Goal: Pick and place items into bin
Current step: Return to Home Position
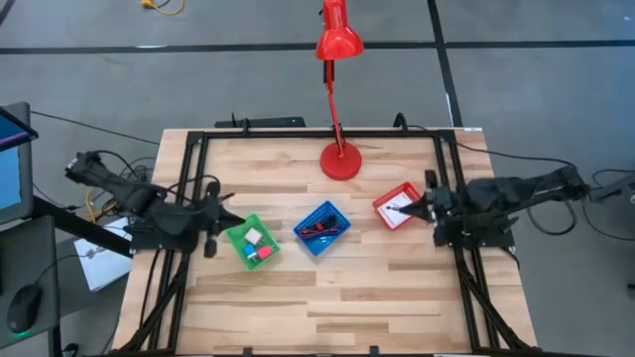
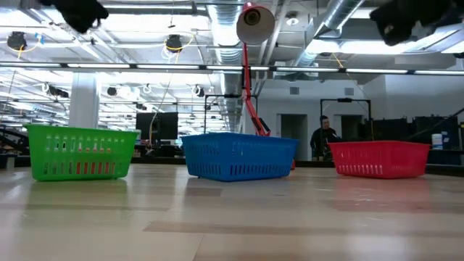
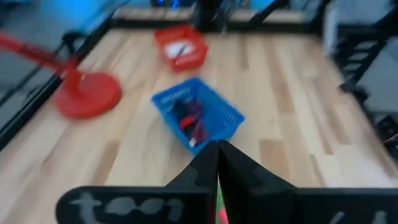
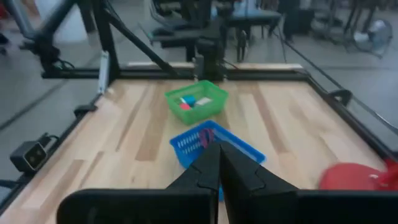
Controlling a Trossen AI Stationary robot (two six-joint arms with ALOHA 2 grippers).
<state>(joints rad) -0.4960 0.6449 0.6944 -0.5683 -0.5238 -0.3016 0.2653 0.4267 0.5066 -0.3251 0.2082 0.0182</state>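
High view, arms: the left gripper [image 1: 231, 226] hangs just left of the green plastic mesh basket [image 1: 234, 241]. The right gripper [image 1: 407, 209] hangs over the right part of the red plastic mesh basket [image 1: 395, 188]. From above, the set of either pair of fingers cannot be made out.
High view, items: small white and red pieces [image 1: 258, 246] lie in the green basket. Dark tangled cords [image 1: 322, 229] lie in the blue plastic mesh basket [image 1: 303, 235] at the middle. A white printed packet [image 1: 397, 216] lies in the red basket, partly covered by the right gripper's tip.
High view, surface: a pale wooden plank table [image 1: 347, 297] sits in a black frame. A tall red desk lamp [image 1: 340, 161] stands at the far middle, its shade out past the far edge. A blue screen [image 1: 8, 164] is cut off at the left, and grey floor lies all round.
Low view, hidden: the basket walls hide the contents, save for some red showing through the green basket's slots. Both arms are only dark shapes cut off at the top corners.
Low view, room: an open hall with ceiling pipes and lights. A person [image 2: 324, 138] stands far off, seen between the blue and red baskets.
Left wrist view: blurred. Its two dark fingers [image 3: 205, 171] are pressed together, empty. The blue basket with the cords lies beyond them, the red basket farther off.
Right wrist view: its fingers [image 4: 202, 171] are clenched on nothing and hide part of the blue basket. The green basket lies beyond, and the lamp base is cut off at the edge.
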